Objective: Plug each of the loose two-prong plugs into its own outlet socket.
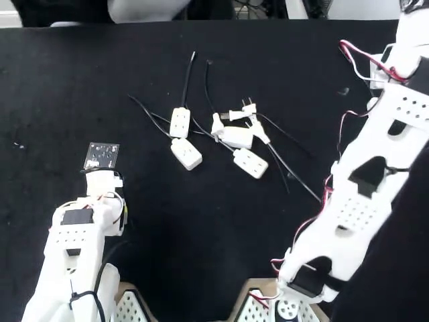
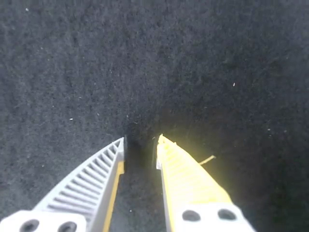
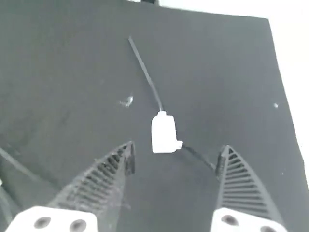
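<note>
- The sockets (image 1: 179, 123) and loose plugs (image 1: 249, 107) are clustered mid table (image 1: 67, 80), cords tangled.
- The left tool (image 2: 141, 141) is held slightly parted, empty.
- The right tool (image 3: 177, 146) is spread wide, empty; a white socket block (image 3: 163, 133) is seen beyond it.
- Print on a small dark card (image 1: 102, 155) cannot be read.
</note>
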### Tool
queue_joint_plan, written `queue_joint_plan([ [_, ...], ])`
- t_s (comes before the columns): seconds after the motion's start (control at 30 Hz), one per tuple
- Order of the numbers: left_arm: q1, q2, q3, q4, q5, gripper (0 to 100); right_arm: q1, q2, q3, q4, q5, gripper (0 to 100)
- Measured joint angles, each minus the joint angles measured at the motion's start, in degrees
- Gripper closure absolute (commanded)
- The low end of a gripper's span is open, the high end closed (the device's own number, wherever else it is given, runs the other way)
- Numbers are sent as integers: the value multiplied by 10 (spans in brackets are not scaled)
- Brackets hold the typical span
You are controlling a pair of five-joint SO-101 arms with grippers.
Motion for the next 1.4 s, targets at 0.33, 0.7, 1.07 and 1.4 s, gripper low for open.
queue_joint_plan([
  [0.33,0,0,0,0,0,884,-101,-215,338,0,0,733],
  [0.7,0,0,0,0,0,884,-198,-361,642,-76,-27,733],
  [1.07,0,0,0,0,0,884,-342,-543,1059,-280,-29,733],
  [1.4,0,0,0,0,0,884,-400,-478,1128,-375,4,733],
])
